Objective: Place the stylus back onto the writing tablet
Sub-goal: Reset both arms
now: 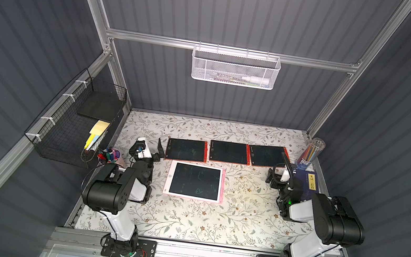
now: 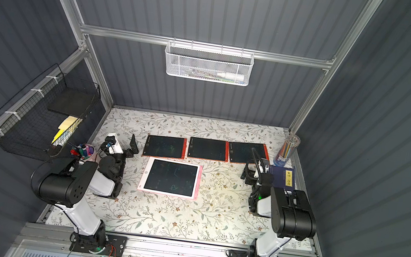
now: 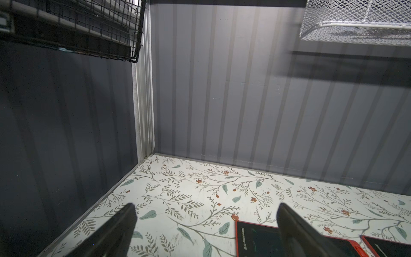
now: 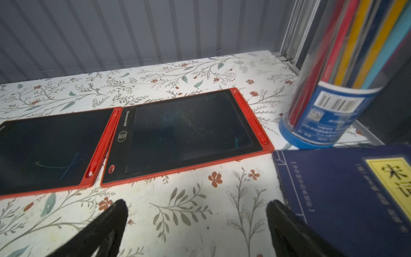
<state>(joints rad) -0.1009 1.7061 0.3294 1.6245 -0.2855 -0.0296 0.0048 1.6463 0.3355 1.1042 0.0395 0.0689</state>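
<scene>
Three red writing tablets lie in a row at the back: left (image 1: 186, 149), middle (image 1: 229, 152) and right (image 1: 267, 156). A larger pink tablet (image 1: 196, 181) lies in front of them. In the right wrist view a red stylus (image 4: 101, 146) sits in the middle tablet's side slot, and another (image 4: 250, 118) in the right tablet's slot. I see no loose stylus on the table. My left gripper (image 3: 205, 213) hangs open by the left tablet's near corner (image 3: 255, 235). My right gripper (image 4: 196, 211) is open over bare table in front of the right tablet, holding nothing.
A cup of markers (image 1: 109, 155) stands by the left arm. A clear tube of coloured pencils (image 4: 333, 89) and a blue book (image 4: 344, 195) sit close to the right gripper. A black wire basket (image 1: 75, 120) hangs on the left wall, a white mesh basket (image 1: 234, 68) on the back rail.
</scene>
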